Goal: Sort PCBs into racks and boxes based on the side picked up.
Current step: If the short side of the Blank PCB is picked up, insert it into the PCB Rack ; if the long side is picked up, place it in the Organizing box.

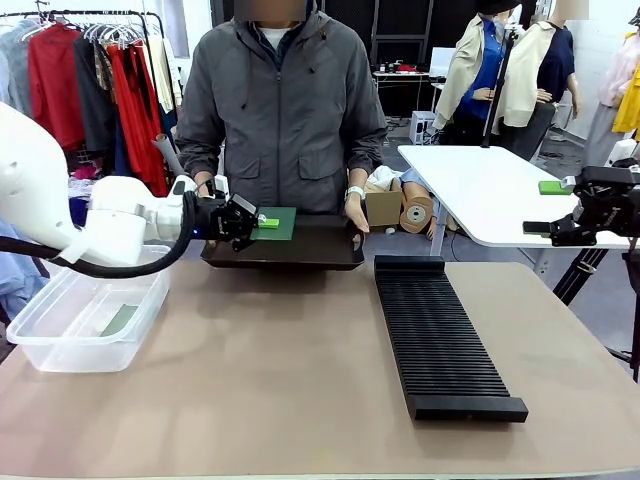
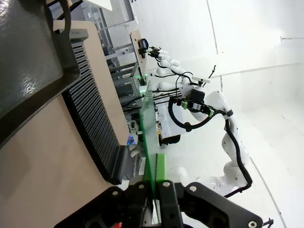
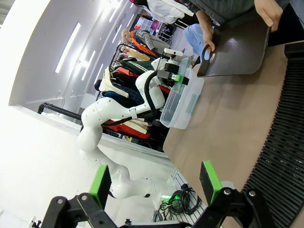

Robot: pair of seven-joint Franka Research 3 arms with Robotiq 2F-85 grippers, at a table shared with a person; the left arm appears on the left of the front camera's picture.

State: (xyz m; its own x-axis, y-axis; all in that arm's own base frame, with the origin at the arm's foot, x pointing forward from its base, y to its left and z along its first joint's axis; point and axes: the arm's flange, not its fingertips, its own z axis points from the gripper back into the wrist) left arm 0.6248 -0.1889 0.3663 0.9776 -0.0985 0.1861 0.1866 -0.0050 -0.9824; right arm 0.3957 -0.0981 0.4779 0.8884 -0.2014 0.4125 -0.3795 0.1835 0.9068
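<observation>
Closest to the camera, at about six o'clock in my left wrist view, my left fingers [image 2: 156, 185] are clenched on the near edge of a thin green board [image 2: 149, 133], which runs straight away from them edge-on toward twelve o'clock, so its long axis lines up with my reach. From the front, that left hand [image 1: 243, 220] holds the board [image 1: 276, 223] level over the black tray [image 1: 300, 250] that the person [image 1: 280, 110] grips by both ends at the far side of the surface [image 1: 300, 400]. What my next move turns on, I judge, is where the board must go: the clear box [image 1: 85, 320] sits at about eight o'clock from my left fingers, near and on my own side, with another green board [image 1: 120, 318] already lying flat inside; the long ribbed rack [image 1: 440, 335] lies at about four o'clock, well apart across the middle, its length running toward me. My left arm is the nearer one to both the board and the box. My right fingers [image 3: 156, 183] are released, green pads spread wide with nothing between them, and that hand [image 1: 560, 232] hangs off at three o'clock beside a white side table [image 1: 480, 190]. Between the board and the box I see nothing in the way but the tray's near rim and the box wall to clear.
</observation>
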